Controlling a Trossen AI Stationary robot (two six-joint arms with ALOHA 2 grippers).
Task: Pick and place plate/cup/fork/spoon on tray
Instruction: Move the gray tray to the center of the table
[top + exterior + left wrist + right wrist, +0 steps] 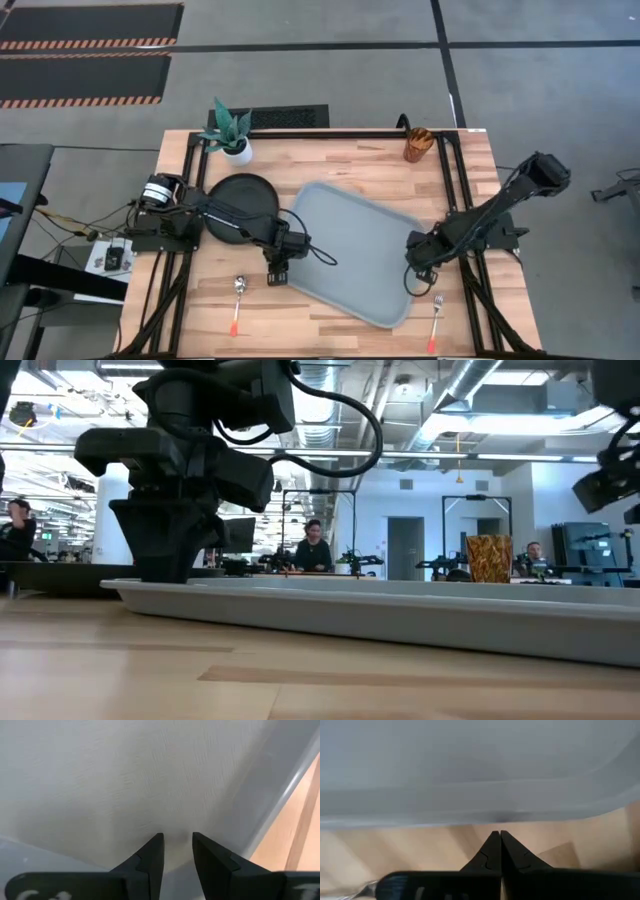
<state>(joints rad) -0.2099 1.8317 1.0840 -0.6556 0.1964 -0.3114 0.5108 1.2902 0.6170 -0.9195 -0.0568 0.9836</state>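
The pale grey-blue tray (352,240) lies slantwise on the table's middle. The black plate (238,190) lies left of it under my left arm. The amber cup (418,145) stands at the far right. The spoon (238,298) lies near the front left and the fork (436,318) near the front right. My left gripper (278,270) is at the tray's left rim, its fingers a narrow gap apart (176,840) over the tray's floor (125,780). My right gripper (416,278) is shut, its tips (497,834) pointing at the tray's right outer wall (470,795). My left gripper stands low at the tray's left rim (150,588), fingers pointing down and toward the tray; whether they touch it I cannot tell. My right gripper's shut tips are close against the outer wall of the tray's right rim (497,817), just above the tabletop; whether they touch I cannot tell.
A white pot with a green plant (233,135) stands at the far left of the table. Dark frame rails run along the table's left (190,250) and right (470,290) sides. Bare wood (330,330) shows in front of the tray, between spoon and fork.
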